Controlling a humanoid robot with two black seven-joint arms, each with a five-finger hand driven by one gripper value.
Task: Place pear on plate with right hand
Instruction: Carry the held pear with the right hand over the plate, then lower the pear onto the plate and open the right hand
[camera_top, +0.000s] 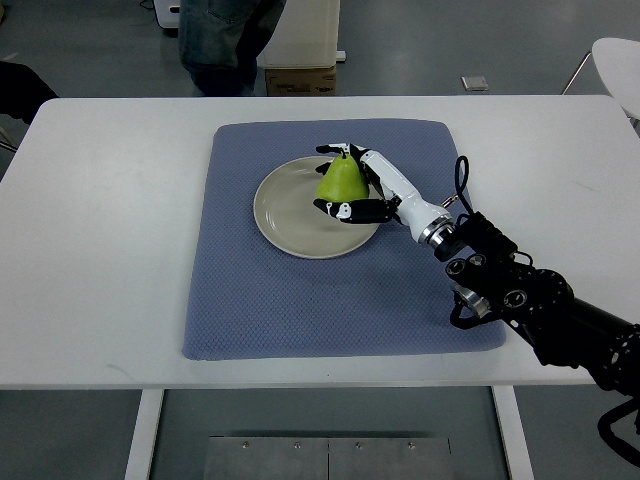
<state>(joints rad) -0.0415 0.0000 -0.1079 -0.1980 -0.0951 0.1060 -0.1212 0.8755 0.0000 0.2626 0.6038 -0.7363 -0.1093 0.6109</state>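
Observation:
A green pear (341, 180) is held upright over the right part of a beige plate (285, 215), which lies on a blue-grey mat (250, 300). My right hand (345, 182) reaches in from the lower right, and its black-tipped fingers (338, 208) curl around the pear from behind and in front. The pear's base appears to be just above the plate, though contact under the hand is hard to judge. The left arm does not show.
The mat lies in the middle of a white table (100, 220). A person in jeans (222, 40) stands beyond the far edge, beside a cardboard box (300, 78). A white chair (618, 60) sits at the top right.

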